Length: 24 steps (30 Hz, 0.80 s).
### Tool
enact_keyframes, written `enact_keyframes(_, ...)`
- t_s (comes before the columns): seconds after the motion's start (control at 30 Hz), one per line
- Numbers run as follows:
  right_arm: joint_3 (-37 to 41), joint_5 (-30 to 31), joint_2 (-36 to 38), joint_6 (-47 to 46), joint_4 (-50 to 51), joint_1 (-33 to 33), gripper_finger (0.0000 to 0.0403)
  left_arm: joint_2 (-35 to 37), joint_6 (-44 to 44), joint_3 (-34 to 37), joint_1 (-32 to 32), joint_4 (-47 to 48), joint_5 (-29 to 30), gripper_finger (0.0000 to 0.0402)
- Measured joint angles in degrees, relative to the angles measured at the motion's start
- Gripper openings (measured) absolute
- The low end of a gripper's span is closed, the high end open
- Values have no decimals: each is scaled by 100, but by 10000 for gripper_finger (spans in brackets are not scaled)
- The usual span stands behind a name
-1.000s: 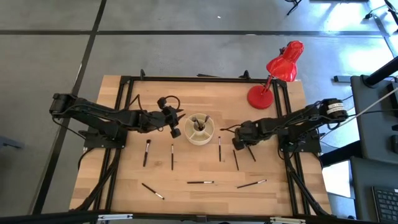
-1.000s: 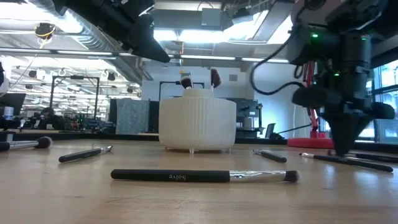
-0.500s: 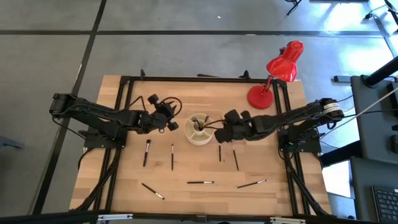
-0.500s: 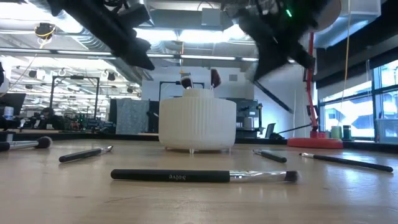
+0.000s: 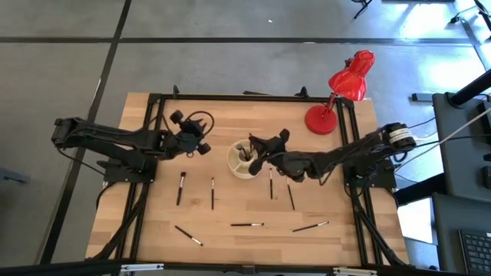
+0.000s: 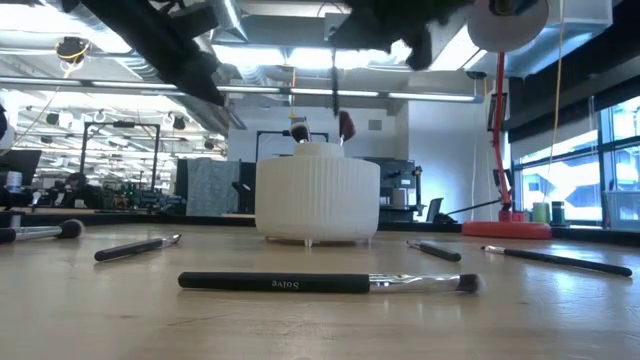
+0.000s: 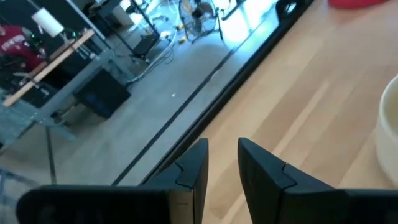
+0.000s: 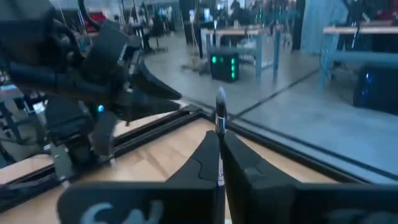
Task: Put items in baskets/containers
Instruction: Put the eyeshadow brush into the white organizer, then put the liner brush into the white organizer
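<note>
Light, stiff brush (image 8: 219, 118) was clamped mid-handle in right gripper (image 5: 259, 146) over bowl (image 5: 245, 159); left gripper (image 7: 222, 163) empty, jaws apart.

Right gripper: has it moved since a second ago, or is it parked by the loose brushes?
Yes. In the high view the right gripper, shut on a brush, has travelled left from the loose brushes to above the cream container.

The nearest makeup brush (image 6: 330, 284) in the low view carries small pale lettering, apparently "Solve", seen upside down.
</note>
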<state>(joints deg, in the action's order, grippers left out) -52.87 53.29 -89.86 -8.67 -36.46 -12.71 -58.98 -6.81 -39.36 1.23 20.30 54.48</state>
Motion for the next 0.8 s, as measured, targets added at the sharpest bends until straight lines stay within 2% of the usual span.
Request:
enact_keyframes(0.17,158,-74,-581,330,-472,61,12,354,-409,1,-7,755,411,82)
enact_keyframes(0.23,158,-318,-758,577,-560,81,22,486,-466,1,-14,923,524,81)
enact_keyframes(0.37,160,-678,-877,658,-604,87,65,675,-455,1,-13,1165,550,83)
enact_keyframes(0.5,156,-281,-710,612,-347,79,112,804,-457,1,-13,1377,601,83)
enact_keyframes(0.63,7,489,-269,413,484,-19,135,868,-466,1,-13,1399,587,80)
enact_keyframes(0.8,-406,701,424,-366,2271,-70,139,876,-466,1,-11,1399,557,80)
